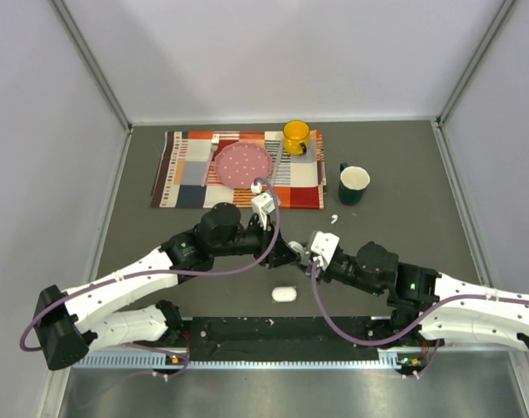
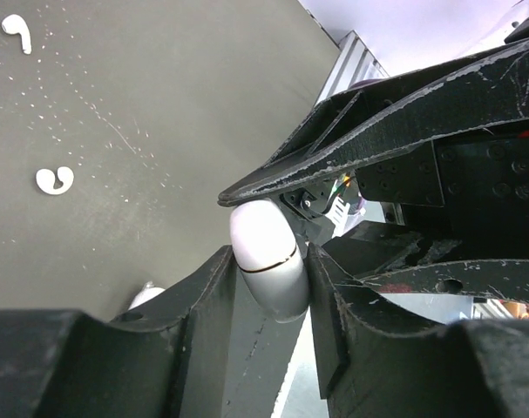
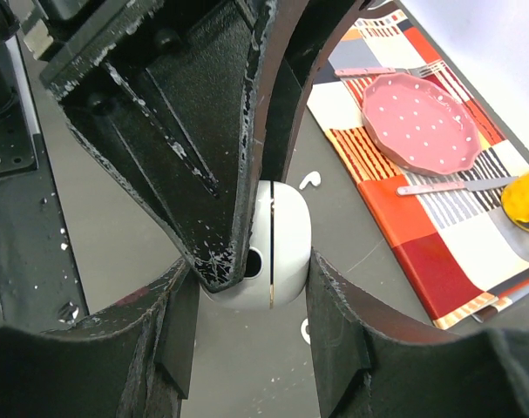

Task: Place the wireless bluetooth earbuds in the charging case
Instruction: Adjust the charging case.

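Observation:
A small white charging case (image 2: 266,259), its lid shut along a thin seam, is pinched in my right gripper well above the dark table. My left gripper (image 2: 268,279) is closing on it, both fingers at its sides. In the right wrist view the case (image 3: 286,248) sits between the fingers of my right gripper (image 3: 251,296), with a left finger (image 3: 186,131) covering part of it. In the top view the left gripper (image 1: 290,252) and the right gripper (image 1: 306,252) meet. White earbuds (image 2: 55,179) lie loose on the table, one farther off (image 2: 18,31), one by the placemat (image 3: 310,180).
A second white case (image 1: 284,293) lies on the table near the arms' bases. At the back, a patchwork placemat (image 1: 186,174) holds a pink dotted plate (image 1: 242,164) and a yellow mug (image 1: 296,135). A dark green mug (image 1: 354,185) stands to its right.

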`<state>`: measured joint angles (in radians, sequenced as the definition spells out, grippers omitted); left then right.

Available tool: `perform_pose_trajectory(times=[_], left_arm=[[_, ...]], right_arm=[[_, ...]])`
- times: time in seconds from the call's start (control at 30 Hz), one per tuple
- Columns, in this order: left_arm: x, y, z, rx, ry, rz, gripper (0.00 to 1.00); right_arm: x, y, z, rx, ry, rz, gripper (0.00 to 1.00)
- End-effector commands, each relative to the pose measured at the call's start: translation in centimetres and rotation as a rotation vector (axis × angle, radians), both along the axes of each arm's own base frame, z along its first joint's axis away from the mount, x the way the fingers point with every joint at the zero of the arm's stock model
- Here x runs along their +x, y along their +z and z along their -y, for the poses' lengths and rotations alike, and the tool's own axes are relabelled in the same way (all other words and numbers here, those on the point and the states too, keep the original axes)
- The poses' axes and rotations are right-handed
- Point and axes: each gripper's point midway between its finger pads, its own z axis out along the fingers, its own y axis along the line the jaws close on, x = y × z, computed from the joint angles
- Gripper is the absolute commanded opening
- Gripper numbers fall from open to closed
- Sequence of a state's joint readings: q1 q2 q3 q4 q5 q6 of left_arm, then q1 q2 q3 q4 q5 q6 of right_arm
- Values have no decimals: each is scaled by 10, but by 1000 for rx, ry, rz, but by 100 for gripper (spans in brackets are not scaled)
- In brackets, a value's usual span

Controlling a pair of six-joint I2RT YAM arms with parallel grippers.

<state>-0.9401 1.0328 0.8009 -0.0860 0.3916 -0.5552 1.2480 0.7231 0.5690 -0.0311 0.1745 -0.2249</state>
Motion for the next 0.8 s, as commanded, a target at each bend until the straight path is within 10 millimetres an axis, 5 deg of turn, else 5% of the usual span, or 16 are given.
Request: perform_pose_trajectory(times=[0.0, 0.07, 0.2, 0.37, 0.4, 0.57, 0.73, 0.77], left_arm=[[-2, 29, 10, -76, -37, 45, 40], [-3, 28, 10, -75, -41, 43, 35], [-4, 25, 9, -63, -52, 52, 0], [0, 20, 4, -38, -33, 95, 0], [2, 19, 2, -34, -19, 107, 0], [22, 21, -19, -19, 114, 241, 0], [32, 30, -43, -57, 210, 401, 0], [30, 48, -50, -117, 223, 480, 0]], right_arm=[[1, 21, -2, 76, -7, 30, 0], [2, 22, -2, 79, -13, 35, 0], [5, 22, -1, 83, -29, 38, 6], [7, 26, 1, 116, -59, 12, 22], [7, 27, 1, 128, -70, -2, 39], [6, 41, 4, 267, -136, -156, 79], [-3, 61, 14, 437, -154, -313, 99], [-4, 64, 15, 488, -171, -370, 99]])
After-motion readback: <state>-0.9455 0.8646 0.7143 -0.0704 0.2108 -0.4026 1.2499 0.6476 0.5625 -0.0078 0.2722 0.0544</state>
